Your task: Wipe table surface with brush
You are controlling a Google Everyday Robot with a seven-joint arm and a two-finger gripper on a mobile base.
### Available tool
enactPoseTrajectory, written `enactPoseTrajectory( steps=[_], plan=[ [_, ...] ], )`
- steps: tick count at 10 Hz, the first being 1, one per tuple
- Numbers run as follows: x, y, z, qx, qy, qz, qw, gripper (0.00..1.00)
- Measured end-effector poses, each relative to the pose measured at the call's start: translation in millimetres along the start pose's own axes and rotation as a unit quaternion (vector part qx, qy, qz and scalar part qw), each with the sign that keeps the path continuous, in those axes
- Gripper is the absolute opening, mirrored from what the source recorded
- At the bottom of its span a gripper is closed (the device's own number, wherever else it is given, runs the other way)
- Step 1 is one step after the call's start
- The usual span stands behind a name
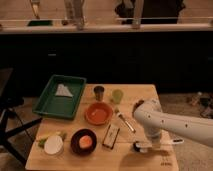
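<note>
The table surface (145, 97) is a light-brown wooden top with a small dark mark (164, 162) near its front right corner. My white arm reaches in from the right and bends down over the front right part of the table. The gripper (150, 144) at its end is low over the wood and is shut on the brush (137, 146). The brush lies almost flat, its dark head pointing left and its slim white handle (161, 148) running right under the arm. The arm hides most of the gripper.
A green tray (47, 106) with a pale cloth sits at the back left. A dark cup (99, 92) and a green cup (117, 95) stand behind an orange bowl (99, 113). A thin pale fork-like utensil (125, 121), a dark block (111, 136), a dark bowl (83, 142) and a white disc (53, 145) lie left of the brush.
</note>
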Motion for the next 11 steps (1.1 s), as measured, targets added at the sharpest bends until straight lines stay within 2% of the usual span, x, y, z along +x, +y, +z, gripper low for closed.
enactPoseTrajectory(
  steps=[1, 3, 6, 9, 11],
  plan=[
    [15, -4, 4, -0.002, 0.018, 0.016, 0.9997, 0.00],
    [19, -15, 6, -0.004, 0.041, 0.029, 0.9987, 0.00],
    [21, -29, 3, 0.000, 0.056, 0.039, 0.9977, 0.00],
    [-12, -29, -12, 0.016, 0.055, 0.005, 0.9984, 0.00],
    [-35, -23, -19, 0.021, 0.052, -0.030, 0.9980, 0.00]
  ],
)
